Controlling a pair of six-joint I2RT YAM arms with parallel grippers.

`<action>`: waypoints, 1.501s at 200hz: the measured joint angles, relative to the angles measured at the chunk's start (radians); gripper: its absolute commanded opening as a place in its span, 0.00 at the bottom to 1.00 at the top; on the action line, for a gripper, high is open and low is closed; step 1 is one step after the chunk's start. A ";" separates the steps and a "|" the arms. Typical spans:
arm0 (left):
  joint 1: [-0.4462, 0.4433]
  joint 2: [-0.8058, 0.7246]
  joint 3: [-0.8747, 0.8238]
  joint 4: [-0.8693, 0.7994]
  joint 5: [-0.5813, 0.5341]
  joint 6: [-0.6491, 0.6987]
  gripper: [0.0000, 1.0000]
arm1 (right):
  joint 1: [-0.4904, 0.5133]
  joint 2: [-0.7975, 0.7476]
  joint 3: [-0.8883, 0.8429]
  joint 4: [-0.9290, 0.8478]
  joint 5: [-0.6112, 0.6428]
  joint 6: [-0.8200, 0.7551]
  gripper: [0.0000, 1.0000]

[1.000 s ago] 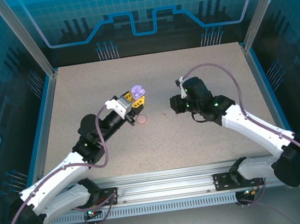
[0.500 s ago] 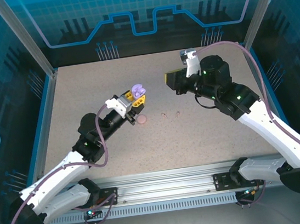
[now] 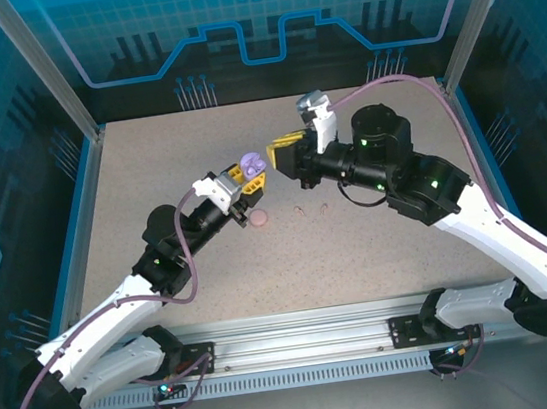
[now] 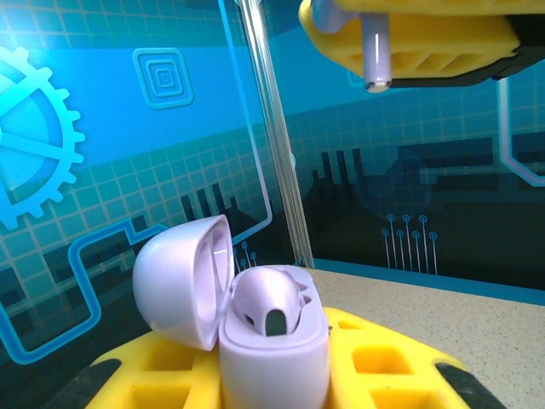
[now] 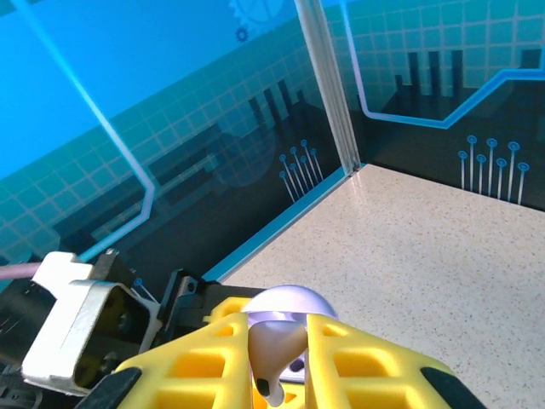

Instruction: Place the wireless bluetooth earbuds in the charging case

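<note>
Desk [image 3: 148, 171] of speckled beige, seen from above, inside a blue-walled enclosure. The left pincer [image 3: 245, 174], with yellow fingers, is closed around a lilac clamshell charging case [image 3: 251, 162] and holds it above the middle of the desk with the lid open. The right pincer [image 3: 280, 151], also yellow, is just beside the case on its right. On the desk below them lies a round pink disc-shaped case [image 3: 258, 219]. Two tiny pink earbuds [image 3: 300, 210] lie near it to the right, a little apart from each other.

From the left wrist camera, the left pincer [image 4: 272, 375] clamps the base of the case [image 4: 277, 354] between its two fingers. The lid [image 4: 183, 277] is hinged open to the left. A second lilac earbud [image 4: 266, 307] sits in the case. High in this view, the right pincer [image 4: 409, 34] is closed on a pale lilac stemmed earbud [image 4: 375, 47], whose silver-tipped stem points down, above the case and to its right.

From the right wrist camera, the right pincer [image 5: 277, 362] grips the earbud [image 5: 271, 345] between its fingers. The rounded lilac shell of the case [image 5: 288, 302] shows just beyond it. The left arm's white wrist housing [image 5: 72, 328] is at the left.
</note>
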 measured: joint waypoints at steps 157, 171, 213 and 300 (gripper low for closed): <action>0.000 0.002 0.006 0.000 0.000 0.000 0.00 | 0.045 0.075 0.005 -0.023 0.097 -0.055 0.17; 0.000 0.002 0.006 0.000 0.000 0.000 0.00 | 0.045 0.077 0.005 -0.022 0.097 -0.055 0.17; 0.000 0.004 0.007 -0.003 0.001 0.000 0.00 | 0.045 0.088 0.002 -0.021 0.097 -0.055 0.16; 0.000 0.017 0.010 -0.025 0.000 0.000 0.00 | 0.045 0.090 -0.022 -0.011 0.090 -0.039 0.15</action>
